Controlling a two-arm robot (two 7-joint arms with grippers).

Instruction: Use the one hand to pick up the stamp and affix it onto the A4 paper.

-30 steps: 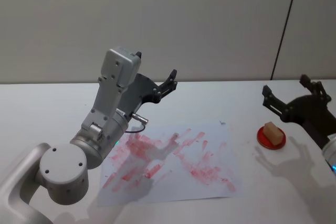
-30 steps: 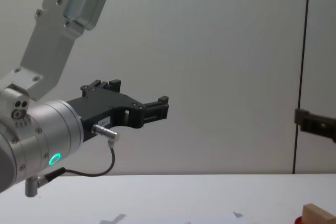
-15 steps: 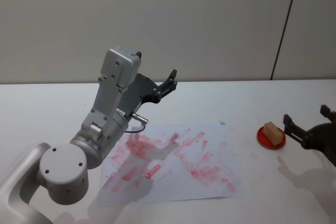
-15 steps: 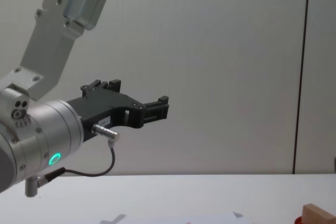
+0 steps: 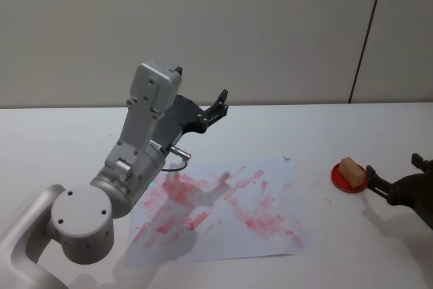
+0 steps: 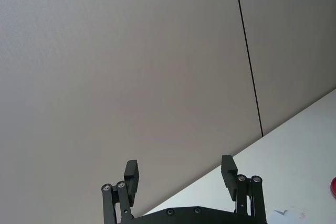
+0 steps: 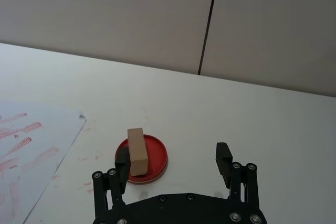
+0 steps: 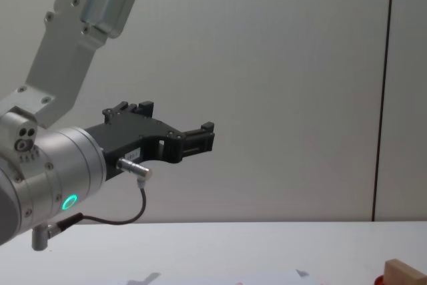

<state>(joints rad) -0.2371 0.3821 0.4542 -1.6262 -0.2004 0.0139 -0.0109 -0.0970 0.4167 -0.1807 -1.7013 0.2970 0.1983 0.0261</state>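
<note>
Right gripper (image 7: 173, 156) hangs near the stamp (image 7: 136, 150) on its red disc (image 7: 156, 157), fingers wide; left gripper (image 6: 178, 169) raised, fingers likewise wide.

1. The left gripper (image 5: 201, 84) is held high on the bent, pale-grey left arm (image 5: 145, 123), pointing forward, its fingers spread apart.
2. The right gripper (image 7: 173, 156) reaches in low on the right side, its fingers wide apart.

Stamp (image 5: 350, 168): light wooden block, upright on red disc (image 5: 341, 182), right of paper (image 5: 223, 211). Paper flat, smeared red. Right hand (image 5: 394, 167) open, just beside stamp.
</note>
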